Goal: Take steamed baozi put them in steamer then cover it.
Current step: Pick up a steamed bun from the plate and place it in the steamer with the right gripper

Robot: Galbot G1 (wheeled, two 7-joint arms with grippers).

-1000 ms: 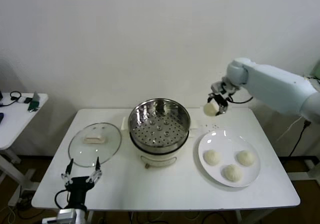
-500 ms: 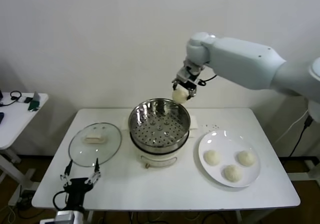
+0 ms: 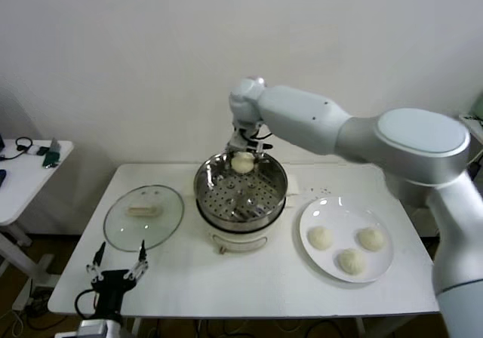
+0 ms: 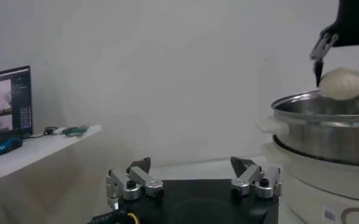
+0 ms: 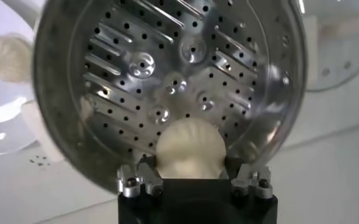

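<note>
My right gripper (image 3: 243, 154) is shut on one off-white baozi (image 3: 242, 163) and holds it above the far rim of the steamer (image 3: 241, 211), a shiny steel pot on a white base. In the right wrist view the baozi (image 5: 191, 148) sits between the fingers over the perforated tray (image 5: 167, 73). Three more baozi (image 3: 349, 260) lie on the white plate (image 3: 332, 210) at the right. The glass cover (image 3: 143, 216) with its cream handle lies flat to the left of the steamer. My left gripper (image 3: 118, 265) stands open at the table's front left edge, holding nothing.
A small white side table (image 3: 23, 176) with cables and gadgets stands to the far left. In the left wrist view a monitor (image 4: 7, 102) sits on that side table. The white wall is close behind the steamer.
My right arm has swung left with the baozi, from above the plate's far side to over the steamer's far rim. The left arm has barely shifted.
</note>
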